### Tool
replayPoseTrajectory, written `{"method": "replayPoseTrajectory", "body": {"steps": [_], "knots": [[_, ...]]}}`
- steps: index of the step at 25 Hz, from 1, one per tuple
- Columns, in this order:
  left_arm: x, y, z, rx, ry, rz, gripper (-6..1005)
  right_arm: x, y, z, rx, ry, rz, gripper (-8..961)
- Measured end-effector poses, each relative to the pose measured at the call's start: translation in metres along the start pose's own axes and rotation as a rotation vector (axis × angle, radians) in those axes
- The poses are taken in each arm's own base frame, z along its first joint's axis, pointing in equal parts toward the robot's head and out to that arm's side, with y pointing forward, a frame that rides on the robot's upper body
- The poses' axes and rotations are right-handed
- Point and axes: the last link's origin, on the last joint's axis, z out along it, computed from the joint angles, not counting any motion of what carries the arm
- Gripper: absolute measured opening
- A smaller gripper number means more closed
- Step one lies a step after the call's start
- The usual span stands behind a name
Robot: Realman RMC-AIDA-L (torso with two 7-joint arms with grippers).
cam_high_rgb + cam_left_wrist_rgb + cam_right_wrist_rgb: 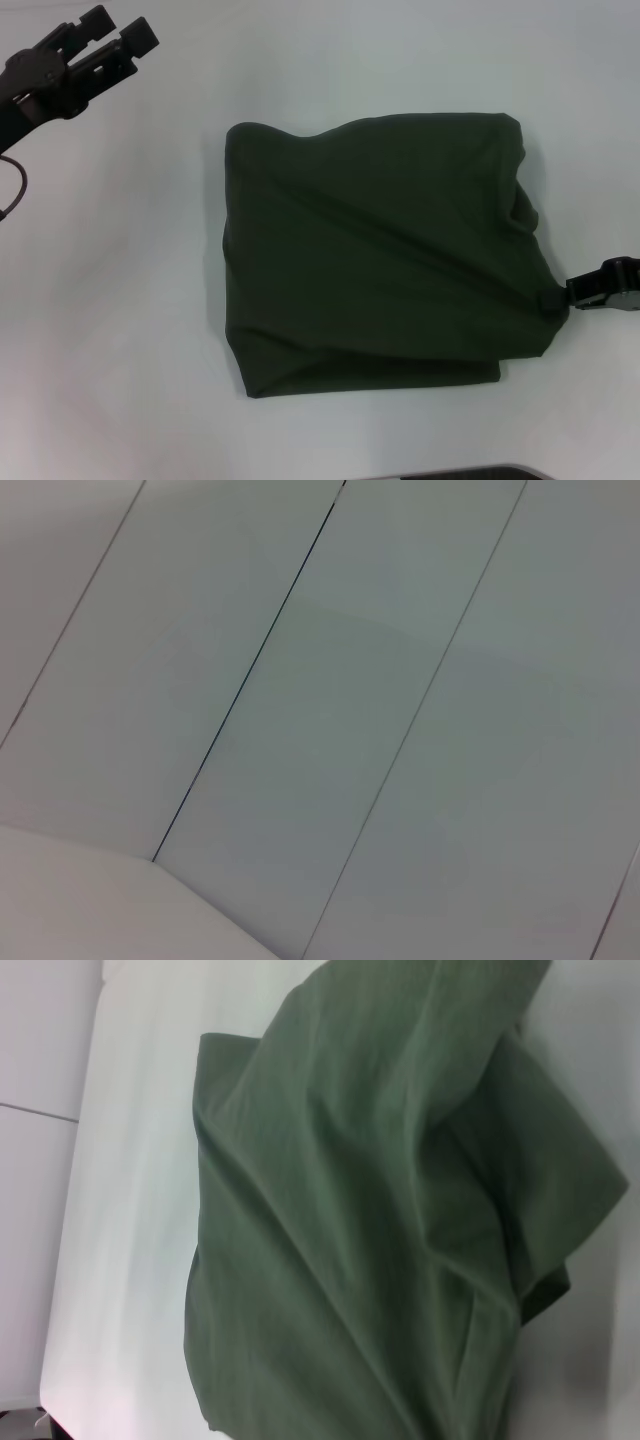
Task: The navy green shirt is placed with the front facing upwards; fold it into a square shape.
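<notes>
Left gripper [118, 38] raised far left, fingers parted; right gripper [556, 298] low at right, pinched closed.

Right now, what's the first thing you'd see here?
A big dark green shirt, folded into a rough, rumpled square, lies mid-table. The right claw pinches its near right corner at the cloth's edge. The left claw hangs open, far off at the table's left.

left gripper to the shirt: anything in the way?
Nothing visible. The left gripper is raised at the far left, apart from the navy green shirt, with only bare white table between them. The right gripper is already at the shirt's right edge, pinching the cloth.
</notes>
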Motion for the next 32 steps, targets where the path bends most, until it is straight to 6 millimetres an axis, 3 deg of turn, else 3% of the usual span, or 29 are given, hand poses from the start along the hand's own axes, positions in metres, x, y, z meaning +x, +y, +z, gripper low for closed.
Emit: {"method": "replayPoseTrajectory", "body": {"steps": [5, 11, 16, 21, 29, 32], "knots": [[0.001, 0.0, 0.001, -0.003, 0.0, 0.002, 917, -0.001, 0.004, 0.004, -0.015, 0.017, -0.007, 54], [0.001, 0.0, 0.001, -0.001, 0.0, 0.003, 917, -0.001, 0.004, -0.002, -0.035, -0.021, 0.003, 307], [0.002, -0.001, 0.0, 0.0, 0.0, 0.004, 917, 0.002, 0.001, -0.027, -0.062, -0.128, 0.008, 462], [0.002, 0.0, 0.002, -0.007, -0.004, 0.006, 917, -0.004, 0.012, -0.043, -0.156, -0.245, -0.065, 458], [-0.005, 0.003, 0.006, -0.022, -0.011, -0.019, 917, -0.045, 0.041, -0.003, -0.219, -0.283, -0.234, 455], [-0.006, 0.004, 0.008, -0.029, -0.014, -0.024, 917, -0.057, 0.046, 0.015, -0.196, -0.289, -0.258, 413]]}}
